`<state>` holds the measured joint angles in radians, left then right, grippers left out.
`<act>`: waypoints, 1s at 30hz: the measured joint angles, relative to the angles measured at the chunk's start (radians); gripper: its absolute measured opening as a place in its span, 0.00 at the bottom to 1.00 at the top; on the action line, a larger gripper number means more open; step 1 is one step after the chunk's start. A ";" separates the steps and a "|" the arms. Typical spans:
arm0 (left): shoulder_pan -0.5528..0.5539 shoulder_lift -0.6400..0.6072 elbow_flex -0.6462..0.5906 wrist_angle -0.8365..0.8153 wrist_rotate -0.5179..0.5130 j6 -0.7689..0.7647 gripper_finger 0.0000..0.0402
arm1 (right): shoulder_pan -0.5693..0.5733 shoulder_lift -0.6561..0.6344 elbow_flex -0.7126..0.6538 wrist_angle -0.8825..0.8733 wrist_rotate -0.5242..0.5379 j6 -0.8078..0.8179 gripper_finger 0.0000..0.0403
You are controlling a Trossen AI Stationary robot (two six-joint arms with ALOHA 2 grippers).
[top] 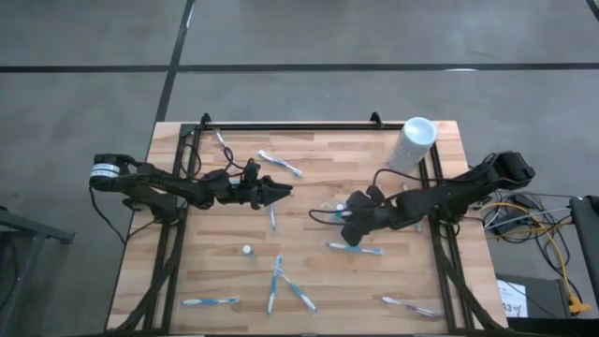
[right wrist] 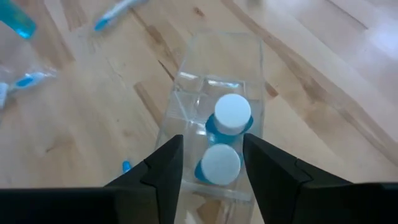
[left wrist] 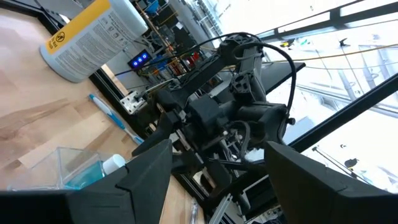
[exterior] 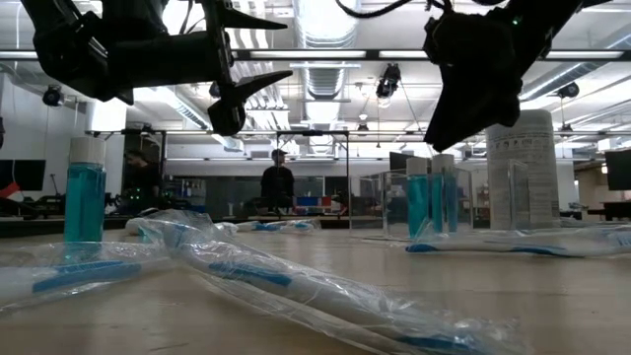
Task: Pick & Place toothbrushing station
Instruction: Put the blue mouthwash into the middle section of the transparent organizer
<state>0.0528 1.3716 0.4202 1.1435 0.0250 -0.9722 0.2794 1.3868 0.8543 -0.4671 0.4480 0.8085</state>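
Observation:
A clear plastic container (right wrist: 214, 124) stands on the table near its middle and holds two blue white-capped tubes (right wrist: 232, 114), upright. My right gripper (right wrist: 211, 168) hovers open just above the nearer tube (right wrist: 219, 165), one finger on either side, and touches nothing. My left gripper (top: 284, 192) hangs open and empty left of the container, pointing at it. A third tube (top: 247, 251) stands alone on the table. Several blue-and-white toothbrushes (top: 354, 248) lie scattered on the wood.
A tall white cylinder (top: 413, 143) stands at the far right corner. Wrapped toothbrushes (top: 273, 281) lie near the front edge, others at the far left (top: 281, 164). A black rail (top: 290, 124) runs along the far edge. A person (exterior: 277, 182) stands far off in the room.

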 joint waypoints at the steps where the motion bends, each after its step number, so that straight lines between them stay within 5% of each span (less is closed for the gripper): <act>1: 0.000 0.000 0.000 0.000 0.000 0.000 0.65 | 0.000 -0.011 0.000 0.002 0.001 0.000 0.39; 12: 0.000 0.000 0.000 0.000 0.000 0.000 0.65 | -0.001 -0.202 0.000 0.103 0.026 -0.060 0.34; 20: -0.002 0.000 0.000 0.000 0.002 -0.016 0.65 | 0.000 -0.335 0.000 0.363 0.026 -0.308 0.33; 30: -0.003 0.000 0.000 0.000 0.093 -0.076 0.65 | -0.001 -0.401 0.000 0.372 0.026 -0.416 0.32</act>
<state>0.0498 1.3716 0.4206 1.1431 0.1184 -1.0482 0.2787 0.9859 0.8544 -0.0948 0.4736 0.3927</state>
